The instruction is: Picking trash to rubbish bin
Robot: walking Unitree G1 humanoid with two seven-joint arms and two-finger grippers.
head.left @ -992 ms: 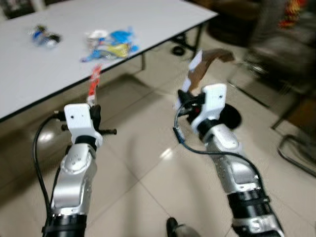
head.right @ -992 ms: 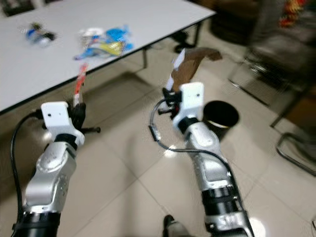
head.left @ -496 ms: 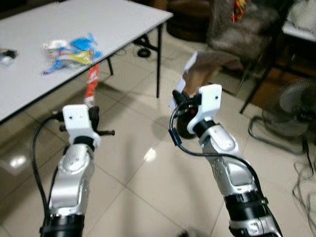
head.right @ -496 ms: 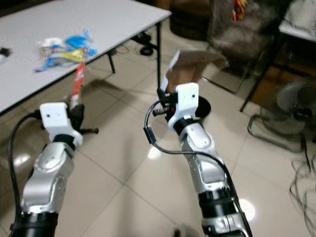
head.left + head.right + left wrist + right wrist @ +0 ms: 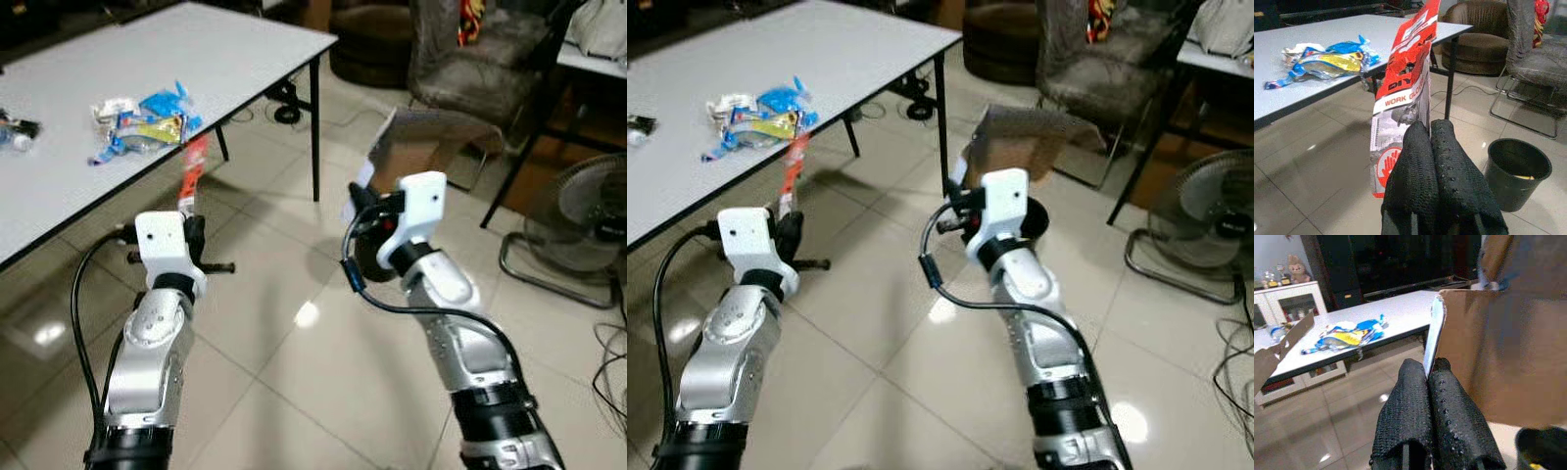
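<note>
Fingers of both grippers are pinched shut on trash: the left gripper [image 5: 1430, 142] holds a red glove packet [image 5: 1403, 98] by its lower edge, so it stands upright above the fingers, and the right gripper [image 5: 1429, 377] clamps the edge of a brown cardboard piece [image 5: 426, 147] that rises up and to the right. The rubbish bin [image 5: 1518, 171], black and round, stands on the tiled floor [image 5: 284, 392] ahead, partly hidden behind the right wrist in the head views. More trash, a heap of blue and yellow wrappers [image 5: 142, 117], lies on the white table [image 5: 225, 49] at far left.

Risks, as I judge them: each piece is held only at one thin edge, so a jolt while walking could let the packet or the cardboard swing or slip out short of the bin. The cardboard is broad (wider than the bin mouth, it seems) and could catch on the rim and drop outside. A chair [image 5: 460, 59] and a fan [image 5: 578, 225] stand near the bin on the right, with cables on the floor, so a wide step could snag.
</note>
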